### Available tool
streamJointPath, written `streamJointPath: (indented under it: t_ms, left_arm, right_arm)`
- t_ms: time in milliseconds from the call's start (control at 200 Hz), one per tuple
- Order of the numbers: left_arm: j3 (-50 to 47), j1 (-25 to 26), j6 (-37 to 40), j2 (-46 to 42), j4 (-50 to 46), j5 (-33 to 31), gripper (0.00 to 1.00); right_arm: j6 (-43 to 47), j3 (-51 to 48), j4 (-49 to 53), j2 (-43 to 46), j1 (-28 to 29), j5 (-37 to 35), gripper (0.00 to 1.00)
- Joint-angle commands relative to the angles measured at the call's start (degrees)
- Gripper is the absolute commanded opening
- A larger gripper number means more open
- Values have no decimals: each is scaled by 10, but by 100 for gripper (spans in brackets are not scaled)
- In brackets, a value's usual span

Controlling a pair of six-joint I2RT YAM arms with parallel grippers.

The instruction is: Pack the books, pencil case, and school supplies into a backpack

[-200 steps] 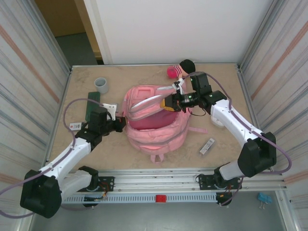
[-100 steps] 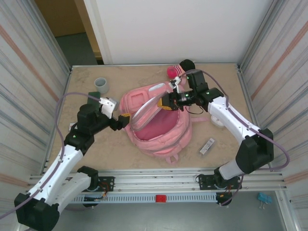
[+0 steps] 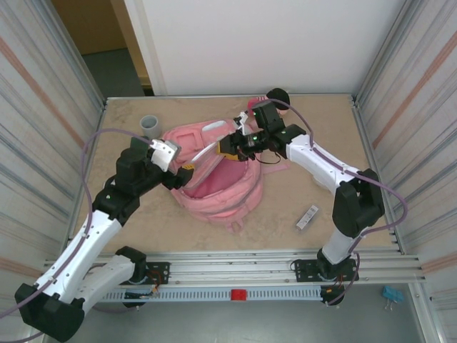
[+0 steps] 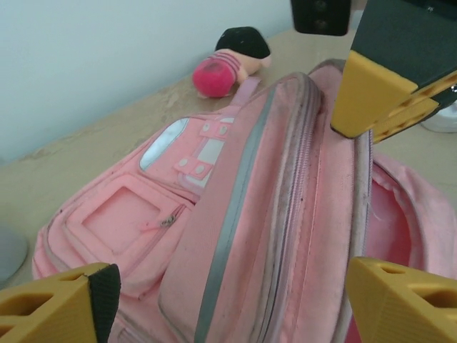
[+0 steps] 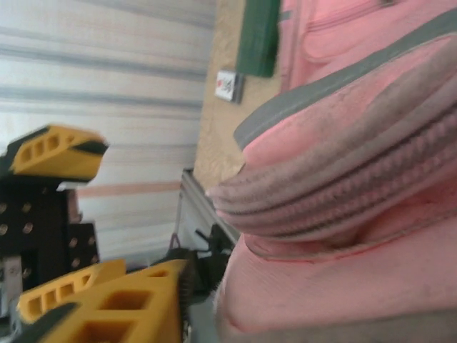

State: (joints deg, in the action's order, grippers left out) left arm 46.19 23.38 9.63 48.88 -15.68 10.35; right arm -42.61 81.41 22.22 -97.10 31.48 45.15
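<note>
Backpack (image 3: 214,193): mid-table, lying flat, main compartment gaping, flap raised.
Left gripper (image 3: 184,171): fingers spread wide, empty, at the backpack's left rim.
Right gripper (image 3: 227,146): fingers apart, empty, at the flap's far edge.
Pencil case (image 5: 258,36): just beside the backpack, white card (image 5: 227,84) near it.
Grey-white strip (image 3: 308,216): near right, well apart.

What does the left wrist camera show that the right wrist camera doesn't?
Left wrist: the pink plush doll lying beyond the backpack, and the backpack's front pockets with their white patches. Right wrist: the dark green pencil case and a small white card on the table beside the backpack. Both: the open pink backpack, seen close up along its grey-edged, zipped rim.
</note>
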Motion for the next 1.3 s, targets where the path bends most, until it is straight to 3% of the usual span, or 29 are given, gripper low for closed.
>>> streamJointPath:
  t_ms: [0, 170, 361, 546, 802, 937, 1293]
  left_arm:
    - [35, 1, -40, -1, -46, -51, 85]
    - [42, -34, -107, 5, -79, -46, 87]
    - [34, -97, -187, 32, -88, 2, 89]
    - [55, -190, -238, 114, -137, 25, 93]
    - [146, -273, -208, 293, -202, -49, 99]
    - [190, -278, -175, 377, -210, -101, 99]
    - [280, -288, -129, 552, -223, -163, 99]
  right_arm:
    - [30, 29, 30, 25, -4, -75, 53]
    - [60, 11, 135, 85, -27, -151, 62]
    - [83, -33, 211, 158, -64, -207, 64]
    - [103, -67, 239, 205, -87, -243, 64]
    - [106, -103, 206, 202, -88, -221, 64]
    - [104, -118, 175, 188, -87, -202, 65]
    - [105, -127, 142, 141, -83, -171, 65]
